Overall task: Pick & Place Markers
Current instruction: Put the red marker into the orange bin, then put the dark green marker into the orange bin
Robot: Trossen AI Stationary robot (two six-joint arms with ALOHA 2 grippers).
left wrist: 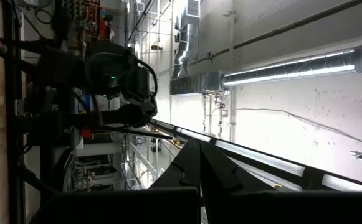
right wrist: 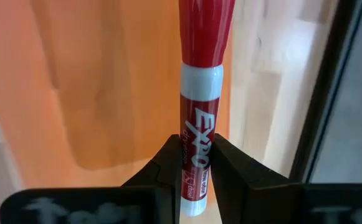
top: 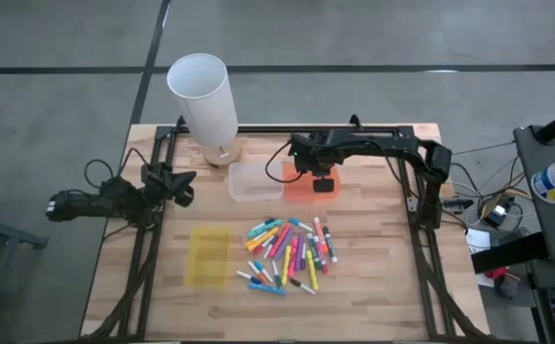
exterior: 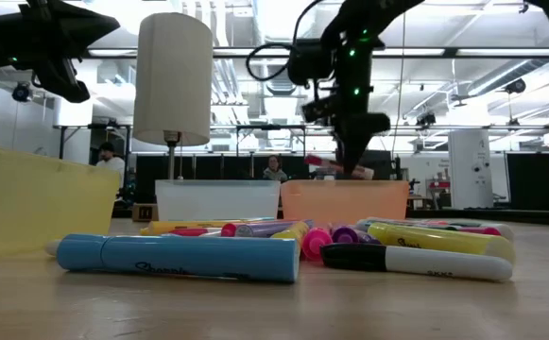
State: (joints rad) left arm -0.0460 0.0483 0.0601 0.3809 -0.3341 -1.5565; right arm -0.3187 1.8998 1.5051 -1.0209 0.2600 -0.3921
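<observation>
Clenched and empty, the left end effector (top: 183,184) waits over the bench's (top: 373,287) left edge, well apart from the work. Right of the yellow tray (top: 207,255) the markers (top: 289,253) lie heaped at the bench's near middle. Farther right, the right end effector (right wrist: 196,163) grasps a red Expo marker (right wrist: 200,93) over the orange tray (top: 299,185). To place it well, lower it inside the tray's walls before releasing, so it cannot bounce out
</observation>
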